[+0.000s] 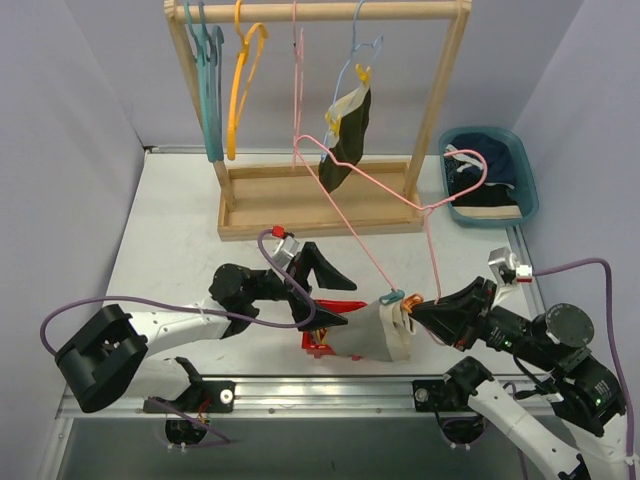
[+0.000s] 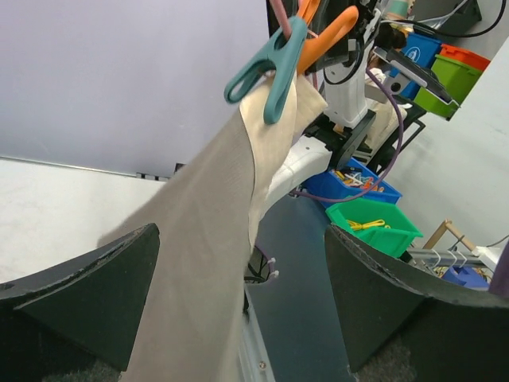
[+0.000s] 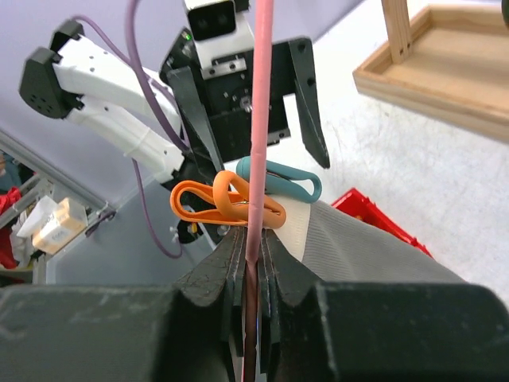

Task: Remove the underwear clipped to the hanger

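We've got the right gripper (image 3: 253, 253) pinched shut on the pink hanger (image 3: 261, 95), and the clipped grey-beige briefs (image 1: 378, 330) dangle lengthwise just leftward, near the left gripper's (image 1: 348, 300) wide-open, empty fingers, so left looks nearer.

Top view: we see the right gripper (image 1: 415, 308) gripping the pink hanger (image 1: 432, 250) beside its clipped grey-beige briefs (image 1: 378, 330); the left gripper (image 1: 350, 302), fingers apart, faces them.

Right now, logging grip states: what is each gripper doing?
Left gripper: open, near the grey-beige underwear.
Right gripper: closed on the pink hanger.
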`<state>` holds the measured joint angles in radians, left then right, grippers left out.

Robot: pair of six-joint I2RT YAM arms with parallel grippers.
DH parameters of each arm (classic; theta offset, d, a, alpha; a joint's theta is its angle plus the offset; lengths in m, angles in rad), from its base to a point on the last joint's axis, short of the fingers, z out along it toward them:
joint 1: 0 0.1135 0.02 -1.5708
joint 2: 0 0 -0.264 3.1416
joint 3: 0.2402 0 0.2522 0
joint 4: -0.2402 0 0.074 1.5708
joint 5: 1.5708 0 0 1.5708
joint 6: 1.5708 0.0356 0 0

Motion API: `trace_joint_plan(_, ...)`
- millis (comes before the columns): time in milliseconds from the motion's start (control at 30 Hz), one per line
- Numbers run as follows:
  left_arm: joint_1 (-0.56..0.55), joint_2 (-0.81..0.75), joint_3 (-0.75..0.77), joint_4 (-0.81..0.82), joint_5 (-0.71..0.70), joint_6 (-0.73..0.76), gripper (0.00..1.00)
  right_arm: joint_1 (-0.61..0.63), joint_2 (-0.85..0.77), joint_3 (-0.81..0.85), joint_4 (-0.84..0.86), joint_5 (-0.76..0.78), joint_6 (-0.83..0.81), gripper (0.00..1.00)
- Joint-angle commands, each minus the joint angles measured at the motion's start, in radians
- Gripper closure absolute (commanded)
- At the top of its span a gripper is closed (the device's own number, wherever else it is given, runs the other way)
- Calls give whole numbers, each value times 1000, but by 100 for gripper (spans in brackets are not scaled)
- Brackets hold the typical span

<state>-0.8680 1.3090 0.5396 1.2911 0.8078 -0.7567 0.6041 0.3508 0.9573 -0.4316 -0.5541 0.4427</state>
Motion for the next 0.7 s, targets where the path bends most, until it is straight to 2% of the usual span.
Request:
trace_joint_plan(0,6,-39,11,277,13,-7,6,8,-15,-11,169,5,36,100)
trace_joint_plan(333,4,3,192,286,13,-7,6,8,30,-75,350,-167,94,100)
trace_joint_plan(667,-23,-89,246,286,13,-7,6,8,53,-132,611,-242,240,100)
